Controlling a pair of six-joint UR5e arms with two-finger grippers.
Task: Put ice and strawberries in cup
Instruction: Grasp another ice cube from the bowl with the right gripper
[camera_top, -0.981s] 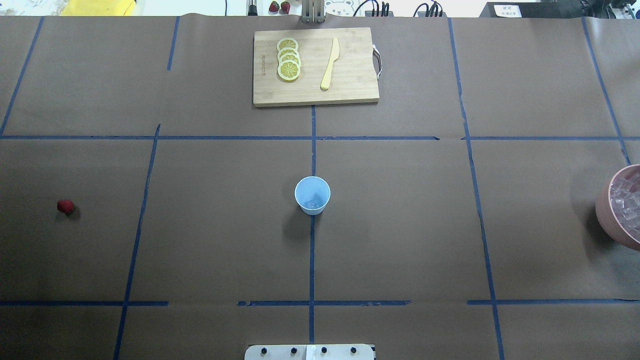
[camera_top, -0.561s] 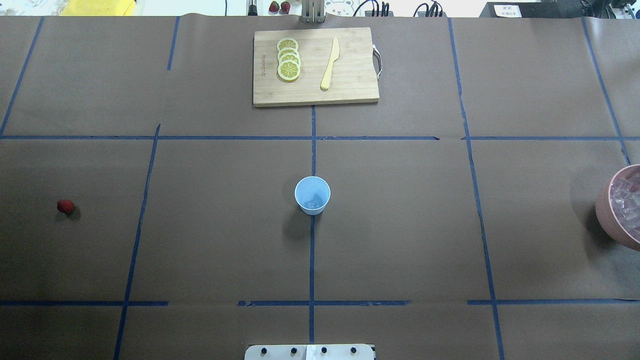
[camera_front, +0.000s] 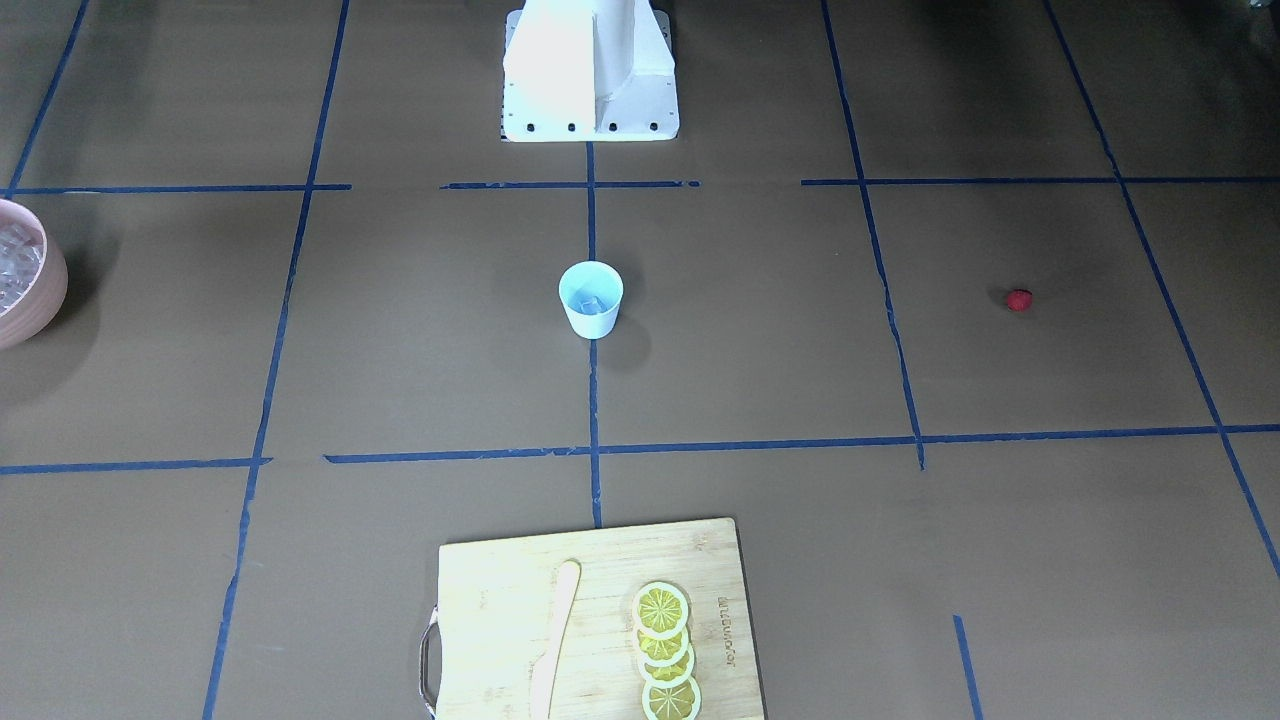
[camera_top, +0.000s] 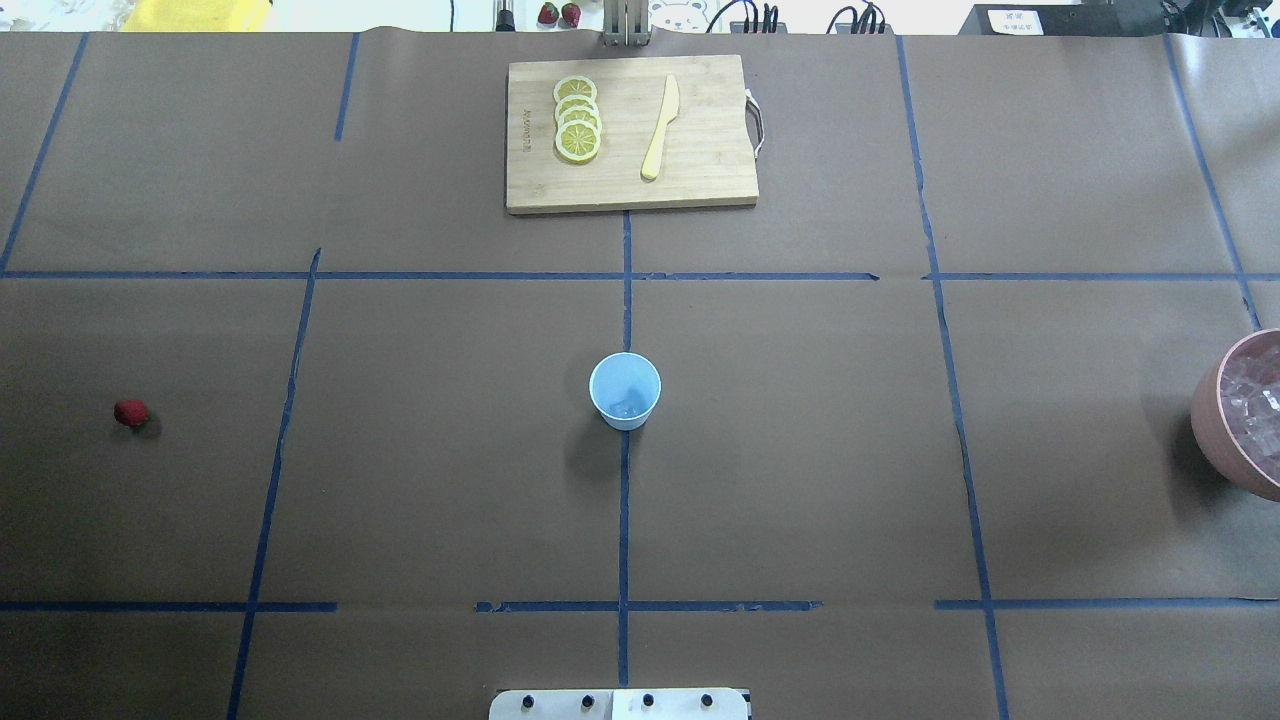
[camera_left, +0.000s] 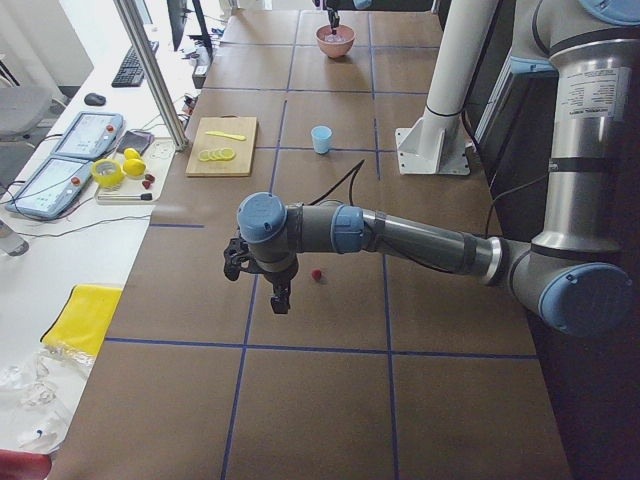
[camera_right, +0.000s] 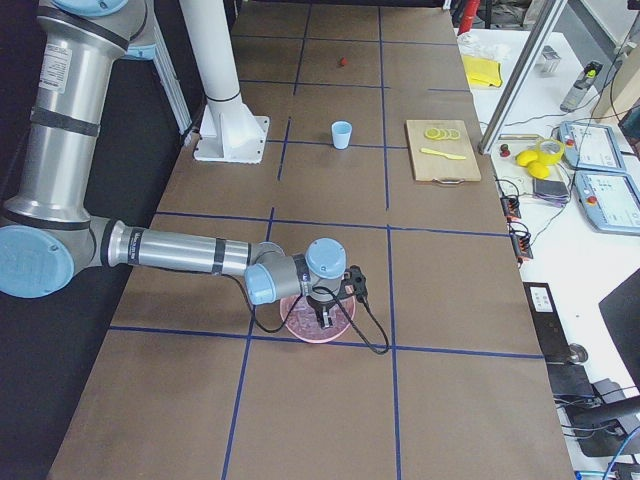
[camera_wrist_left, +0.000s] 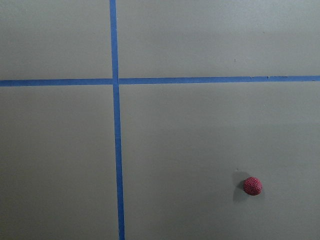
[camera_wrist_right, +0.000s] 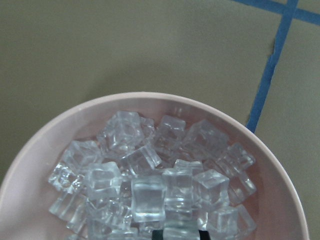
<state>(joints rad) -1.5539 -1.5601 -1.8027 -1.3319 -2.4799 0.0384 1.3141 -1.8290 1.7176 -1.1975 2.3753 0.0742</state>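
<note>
While poising left gripper (camera_left: 279, 300) by left-side strawberry (camera_wrist_left: 252, 185) and right gripper (camera_right: 322, 318) over ice (camera_wrist_right: 150, 195) in right-side bowl (camera_wrist_right: 145, 98), awaiting deliveries to central cup (camera_top: 625, 392), unable to tell grip widths.

Matt brown paper (camera_top: 800, 450) covers the table, its grid laid in thin blue tape (camera_top: 623, 500) that wrinkles in places. The small light-blue tapered cup (camera_top: 625, 391) looks like smooth plastic. The clear, whitish ice cubes (camera_wrist_right: 147, 197) are glassy and glossy, heaped in a pink bowl (camera_wrist_right: 150, 100) with a smooth, satin wall. The tiny round red berry (camera_wrist_left: 252, 185) has a finely pebbled, dull skin. The pale wooden cutting board (camera_top: 700, 150) shows straight grain and carries a metal handle (camera_top: 757, 122).
</note>
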